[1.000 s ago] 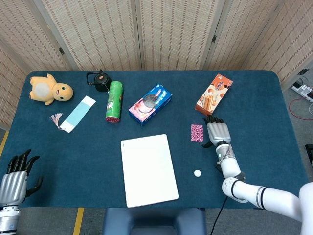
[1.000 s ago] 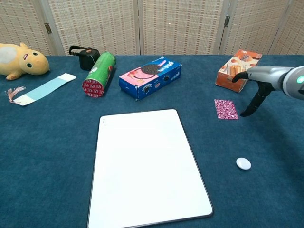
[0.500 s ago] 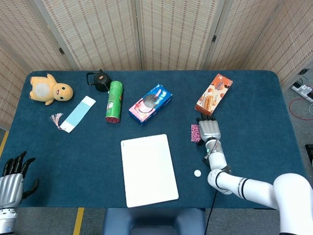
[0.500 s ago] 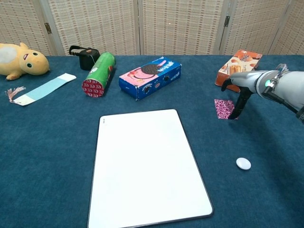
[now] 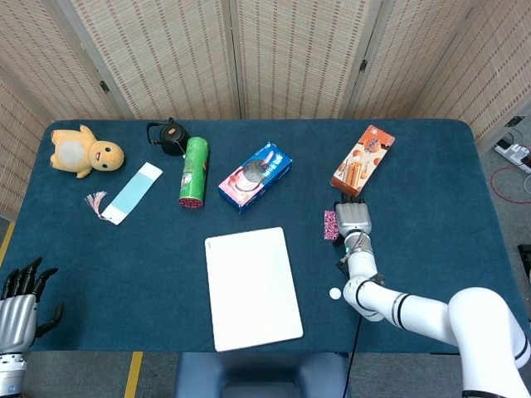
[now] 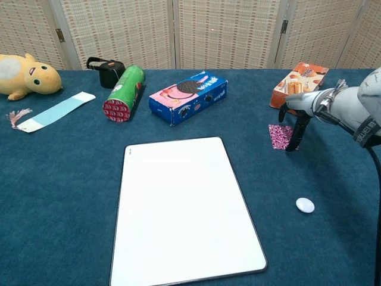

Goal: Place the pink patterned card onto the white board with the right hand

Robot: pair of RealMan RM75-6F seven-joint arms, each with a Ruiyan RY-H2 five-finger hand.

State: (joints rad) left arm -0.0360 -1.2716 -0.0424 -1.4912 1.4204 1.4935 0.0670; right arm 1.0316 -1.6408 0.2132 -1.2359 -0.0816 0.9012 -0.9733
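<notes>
Reaching down from above in the head view, the right hand (image 5: 352, 220) is covering the right part of the pink patterned card (image 5: 330, 225), which is lying flat on the blue desk (image 5: 448, 191) toward its right edge, well apart from the white board (image 5: 252, 287) near the front edge. A small white disc (image 5: 334, 293) is sitting between board and arm. The left hand (image 5: 18, 297) is hanging at the front left corner, fingers spread and holding nothing.

In the chest view, the right hand (image 6: 300, 107) is standing with one dark finger (image 6: 294, 132) pointing down onto the right edge of the card (image 6: 278, 136); it seems to be touching rather than gripping it, though the contact is hard to judge. The orange snack box (image 6: 299, 84) is lying just behind, and the blue cookie box (image 6: 188, 97) and green can (image 6: 124, 93) are lying toward the back edge.
</notes>
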